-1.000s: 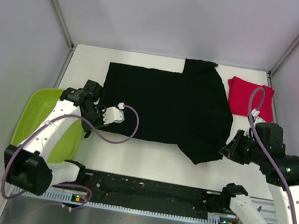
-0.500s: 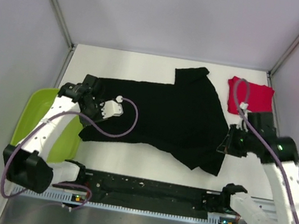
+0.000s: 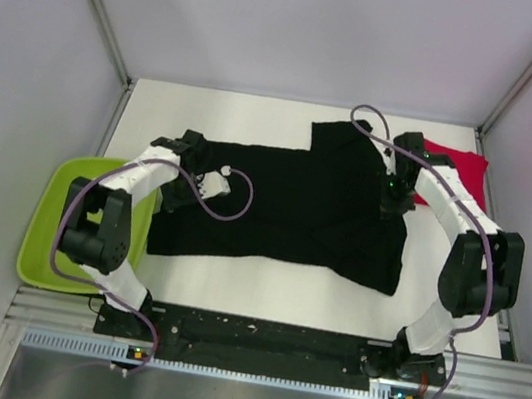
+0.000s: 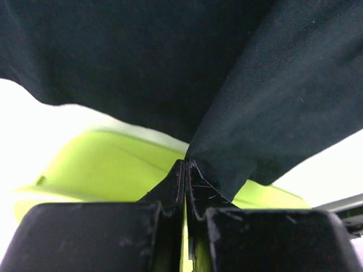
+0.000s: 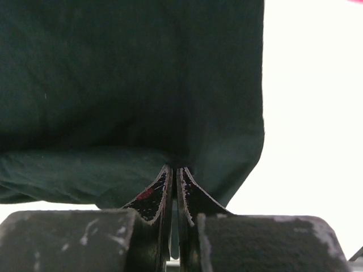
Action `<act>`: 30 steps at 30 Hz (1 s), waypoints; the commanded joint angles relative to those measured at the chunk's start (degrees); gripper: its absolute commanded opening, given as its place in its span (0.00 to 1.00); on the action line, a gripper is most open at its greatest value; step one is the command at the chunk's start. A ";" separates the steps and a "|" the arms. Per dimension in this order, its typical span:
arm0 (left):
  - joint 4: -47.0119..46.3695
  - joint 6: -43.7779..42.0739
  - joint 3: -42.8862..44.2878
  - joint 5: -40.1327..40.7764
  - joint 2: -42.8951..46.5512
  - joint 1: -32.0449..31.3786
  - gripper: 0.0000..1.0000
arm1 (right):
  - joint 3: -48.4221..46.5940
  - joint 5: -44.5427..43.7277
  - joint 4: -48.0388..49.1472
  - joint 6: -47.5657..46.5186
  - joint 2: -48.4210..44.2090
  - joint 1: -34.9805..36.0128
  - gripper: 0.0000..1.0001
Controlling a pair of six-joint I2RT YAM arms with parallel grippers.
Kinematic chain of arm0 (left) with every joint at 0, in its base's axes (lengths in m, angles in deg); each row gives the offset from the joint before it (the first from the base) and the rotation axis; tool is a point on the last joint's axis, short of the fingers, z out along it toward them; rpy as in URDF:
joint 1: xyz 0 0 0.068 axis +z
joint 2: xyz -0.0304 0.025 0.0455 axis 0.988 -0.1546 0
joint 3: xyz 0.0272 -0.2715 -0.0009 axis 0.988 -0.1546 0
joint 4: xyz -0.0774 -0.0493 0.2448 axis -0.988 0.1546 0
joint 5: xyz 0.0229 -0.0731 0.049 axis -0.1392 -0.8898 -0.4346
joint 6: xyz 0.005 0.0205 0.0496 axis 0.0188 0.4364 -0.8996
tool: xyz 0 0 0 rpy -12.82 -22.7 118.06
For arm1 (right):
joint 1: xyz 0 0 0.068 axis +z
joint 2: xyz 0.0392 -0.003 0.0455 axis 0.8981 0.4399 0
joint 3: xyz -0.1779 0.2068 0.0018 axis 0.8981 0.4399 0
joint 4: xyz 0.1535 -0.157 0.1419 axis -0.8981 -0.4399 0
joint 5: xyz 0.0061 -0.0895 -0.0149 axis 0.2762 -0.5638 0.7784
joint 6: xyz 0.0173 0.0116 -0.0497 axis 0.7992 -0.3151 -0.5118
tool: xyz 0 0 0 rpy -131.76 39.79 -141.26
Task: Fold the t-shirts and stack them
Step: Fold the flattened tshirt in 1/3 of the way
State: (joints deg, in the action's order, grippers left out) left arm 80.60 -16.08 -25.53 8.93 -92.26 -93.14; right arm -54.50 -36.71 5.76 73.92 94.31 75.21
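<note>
The black t-shirt [image 3: 295, 209] lies spread on the white table, partly folded over itself. My left gripper [image 3: 181, 171] is shut on its left edge; in the left wrist view the jaws [image 4: 186, 164] pinch black cloth [image 4: 266, 102]. My right gripper [image 3: 395, 195] is shut on the shirt's right side; in the right wrist view the jaws [image 5: 174, 170] pinch a fold of the cloth [image 5: 130, 85]. The red t-shirt [image 3: 463, 170] lies as a folded square at the back right, partly hidden by my right arm.
A lime-green tray [image 3: 57, 237] sits at the left edge of the table, beside my left arm; it also shows under the cloth in the left wrist view [image 4: 108, 170]. Grey walls enclose the table at the back and sides. A black rail [image 3: 254, 339] runs along the near edge.
Both grippers have moved away from the near edge toward the back, carrying the shirt's front edge with them. The right gripper now sits beside the red shirt.
</note>
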 commanded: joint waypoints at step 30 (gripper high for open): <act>-10.47 5.95 13.69 7.62 -6.64 0.26 0.57 | -30.45 1.15 6.38 -14.60 22.53 -0.94 0.10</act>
State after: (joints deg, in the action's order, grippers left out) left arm 69.67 -11.59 -16.24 18.66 -104.67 -93.07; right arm -76.99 -36.67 9.92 56.82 111.81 74.71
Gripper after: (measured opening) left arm 0.557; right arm 0.021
